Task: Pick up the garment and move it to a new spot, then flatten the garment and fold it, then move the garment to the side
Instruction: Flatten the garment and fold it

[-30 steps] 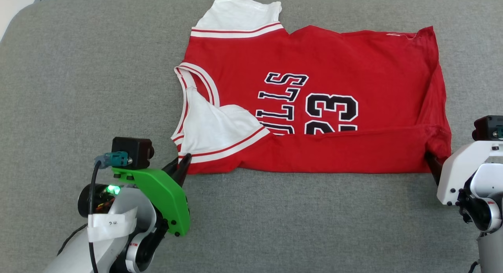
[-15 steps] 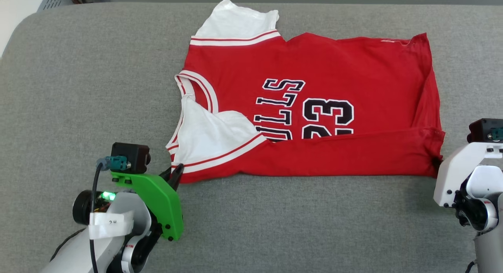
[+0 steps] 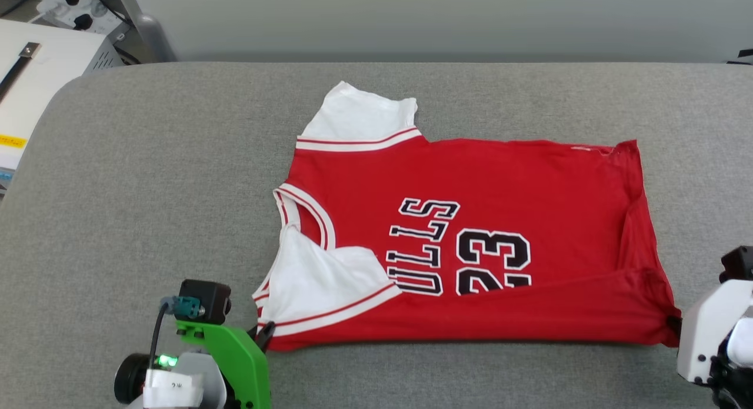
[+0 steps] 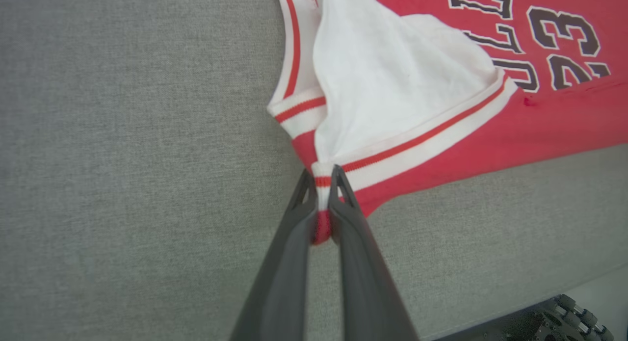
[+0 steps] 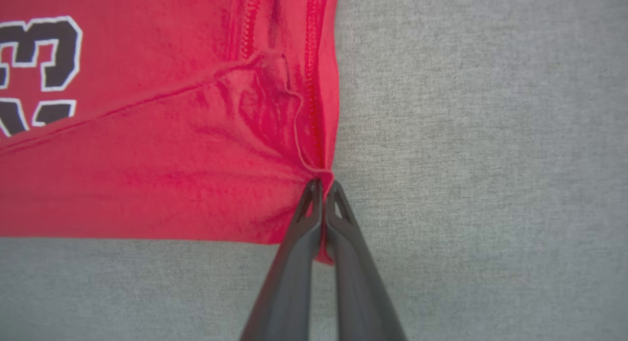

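Jaws of left gripper (image 4: 321, 176) pinched on striped sleeve trim at near-left corner of jersey (image 3: 500, 173), arm low over grey fabric surface (image 3: 147, 191). Right gripper (image 5: 323, 186) also low, clamped on red hem at near-right corner. Jersey lies mid-surface, near edge folded over, hiding part of "BULLS 23" print; far white sleeve flat.

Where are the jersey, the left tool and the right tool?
jersey (image 3: 517, 179), head view, on the plain red cloth above the number
left tool (image 4: 321, 176), left wrist view, midway between its fingertips, on the striped trim
right tool (image 5: 323, 185), right wrist view, midway between its fingertips
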